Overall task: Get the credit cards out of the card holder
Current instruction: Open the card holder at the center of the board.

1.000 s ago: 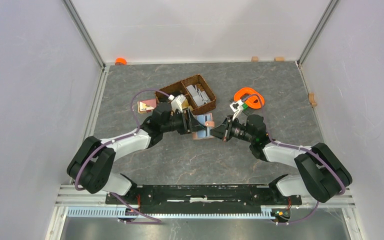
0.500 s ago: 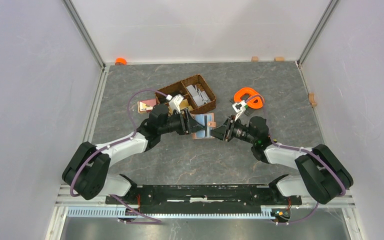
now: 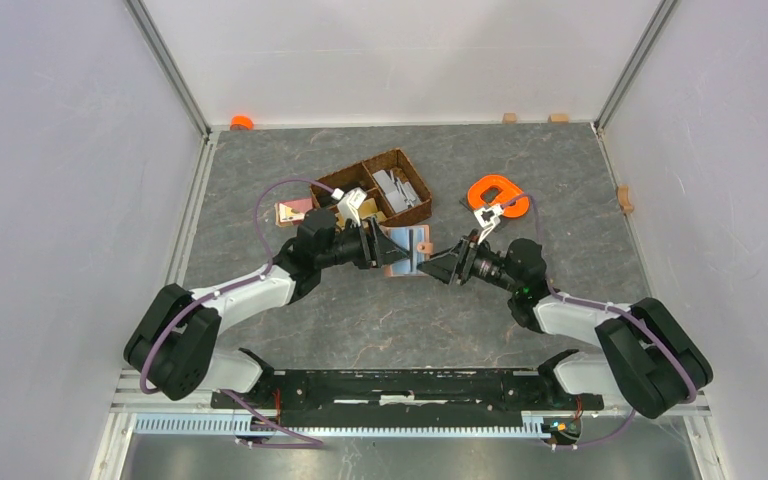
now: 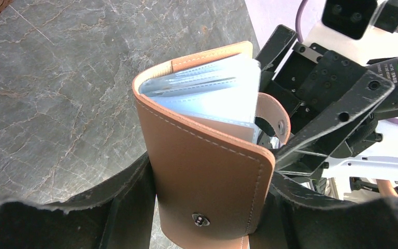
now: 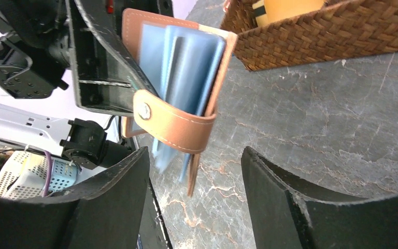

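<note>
**Top view.** Left gripper [image 3: 385,247] and right gripper [image 3: 438,266] face each other mid-table [image 3: 360,320]. The tan card holder [image 3: 407,252] sits between them, at the left gripper's tips. The right gripper's tips are just beside its other edge. Brown wicker basket [image 3: 396,153] is just behind the left gripper. An orange ring-shaped piece [image 3: 495,190] lies behind the right arm. A pink-and-white piece [image 3: 292,212] lies left of the basket.

**Left wrist.**
- Left gripper is clenched on the card holder [image 4: 207,171], one finger [image 4: 129,207] pressed to each outer edge of the cover.
- The holder is held on edge and is partly fanned open.
- The clear plastic sleeves show as pale blue-grey sheets, all tucked between the covers.
- The snap tab [image 4: 272,116] hangs loose, unfastened. Its stud [image 4: 201,220] shows low on the cover.
- The right gripper's black body fills the space just beyond the tab.
- The holder's lower edge is clear of the table.

**Right wrist.**
- Right gripper [image 5: 194,155] is released, with its fingers [image 5: 119,181] spread wide.
- The holder's free edge [image 5: 223,78] and loose tab sit in the gap, with clear space on both sides. No contact is visible.
- The blue plastic sleeves stay inside the covers.
- The left gripper's finger [image 5: 103,57] lies flat against the far cover.
- The basket [image 5: 316,36] stands on the table behind.
</note>
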`<act>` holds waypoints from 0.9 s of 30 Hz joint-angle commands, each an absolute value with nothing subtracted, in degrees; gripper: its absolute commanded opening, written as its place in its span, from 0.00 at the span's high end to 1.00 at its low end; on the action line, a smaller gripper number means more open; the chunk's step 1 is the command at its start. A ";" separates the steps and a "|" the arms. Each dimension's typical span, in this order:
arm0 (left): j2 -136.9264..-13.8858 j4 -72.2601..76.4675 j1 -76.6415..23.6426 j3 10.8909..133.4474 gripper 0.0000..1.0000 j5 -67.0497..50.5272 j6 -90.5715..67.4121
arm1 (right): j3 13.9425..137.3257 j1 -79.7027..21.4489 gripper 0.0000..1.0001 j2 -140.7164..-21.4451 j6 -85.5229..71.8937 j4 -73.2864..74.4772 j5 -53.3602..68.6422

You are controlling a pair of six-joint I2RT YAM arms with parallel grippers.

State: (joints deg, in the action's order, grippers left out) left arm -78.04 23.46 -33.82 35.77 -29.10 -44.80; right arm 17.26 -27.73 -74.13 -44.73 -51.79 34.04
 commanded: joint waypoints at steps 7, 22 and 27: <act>-76.77 28.23 -33.65 35.77 0.91 -31.15 -46.29 | 15.89 -27.60 0.22 -73.67 -48.54 -65.36 37.44; -78.18 32.22 -33.70 35.75 0.91 -34.37 -48.47 | 18.19 -28.84 0.28 -74.98 -45.09 -61.65 38.10; -78.17 32.32 -33.67 35.70 0.91 -34.54 -48.52 | 19.02 -29.88 0.33 -74.28 -42.91 -58.76 37.35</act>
